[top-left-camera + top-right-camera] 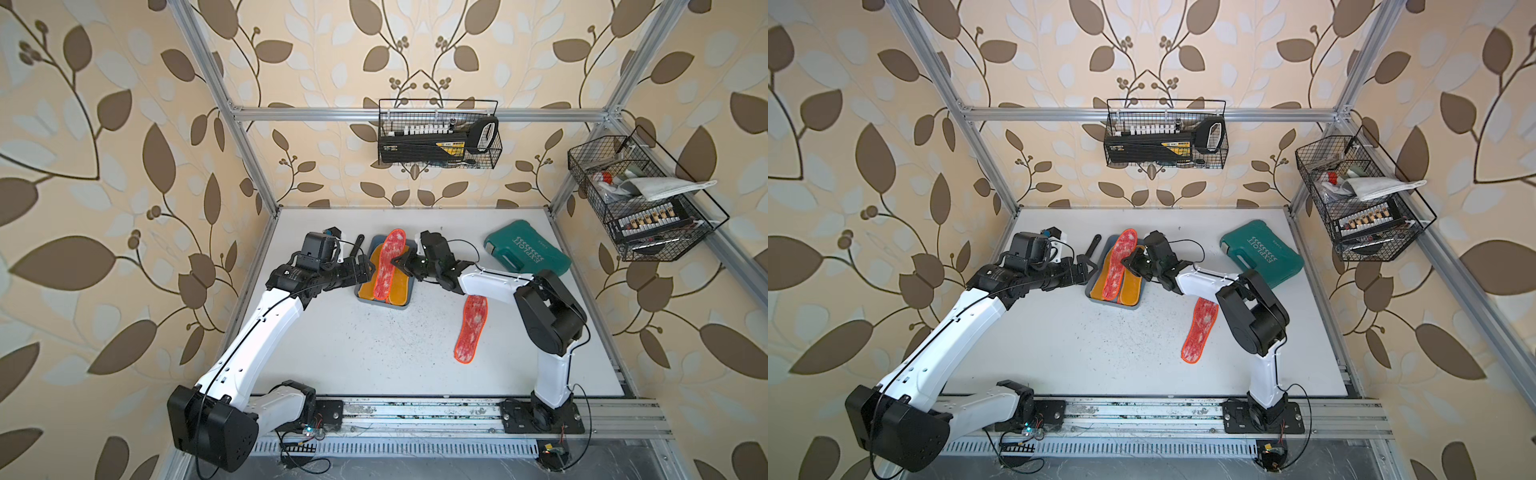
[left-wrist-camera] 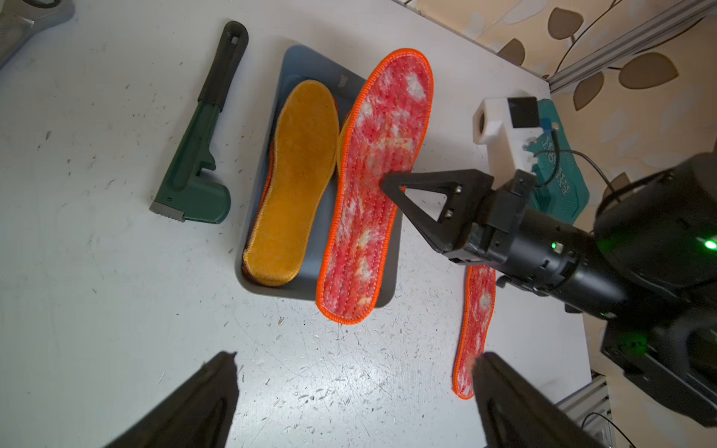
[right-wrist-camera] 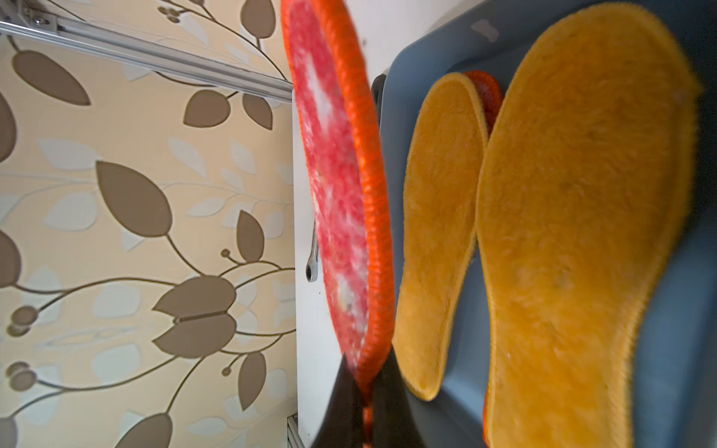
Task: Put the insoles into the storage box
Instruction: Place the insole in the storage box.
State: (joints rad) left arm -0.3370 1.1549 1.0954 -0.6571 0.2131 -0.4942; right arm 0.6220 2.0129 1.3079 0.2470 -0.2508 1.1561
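We see one red-white insole pinched at its edge by the right gripper, hanging tilted over the storage box, where two yellow-faced insoles lie side by side. A second red-white insole lies on the table, partly under the right arm. The left gripper stands wide apart beside the storage box, near a green pipe wrench.
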